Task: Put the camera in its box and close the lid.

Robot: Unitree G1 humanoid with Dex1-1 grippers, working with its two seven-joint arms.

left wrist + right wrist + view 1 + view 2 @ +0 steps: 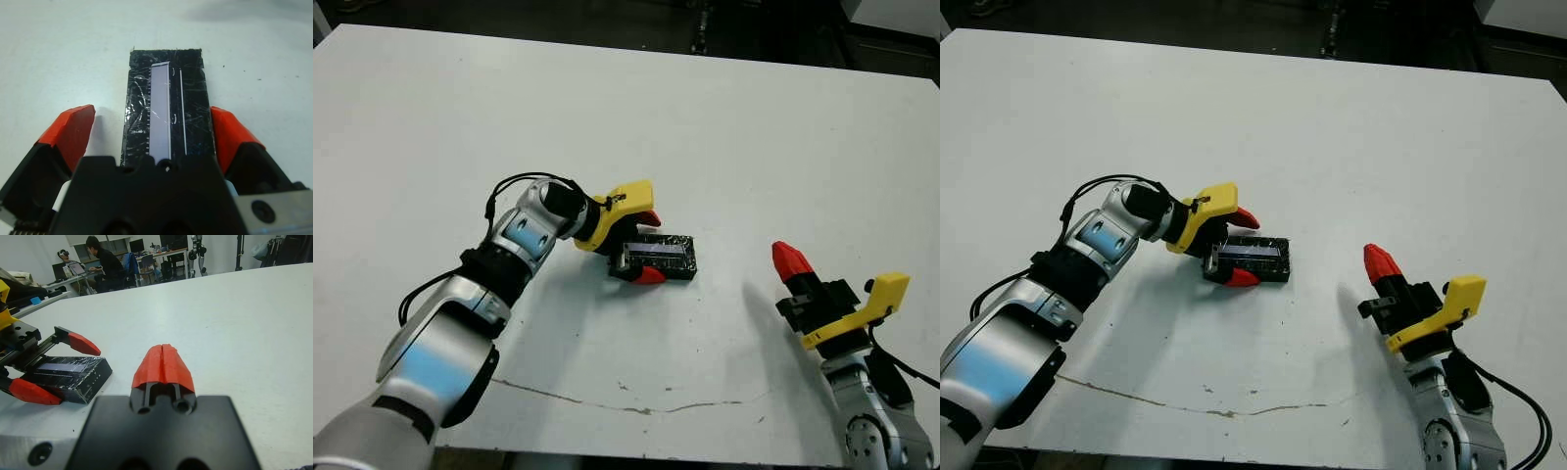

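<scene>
Landmark for all positions: the lid [658,257].

Nearest the robot, right of the lid and well apart from it, the right claw [788,259] hangs over bare table [724,127]. Its two red tips are pressed together with nothing between them; the right wrist view shows one fused red wedge. This arm looks idle.

At the lid itself: the left claw [151,132] straddles it, spread wide. One red finger [71,132] stands off the lid's long side with white table showing in the gap; the other sits just beside or against the opposite long side, and contact cannot be confirmed. No squeeze visible, so I log it as open around the lid, not gripping.

The lid lies flat on the table, black, speckled, pale stripe up. Its long axis runs roughly left–right across the table, slightly skewed, and in line with the left claw's fingers. One short end sits under the claw's body, the other points away toward the robot's right.

No white tray wall and no camera can be seen. Judgement: the lid appears seated over the box with the camera inside, so the closing step is at its end. Next move calls for either a light press to seat the lid, or backing the claw straight off along the long axis without dragging it.

Beyond the lid: bare table only.
</scene>
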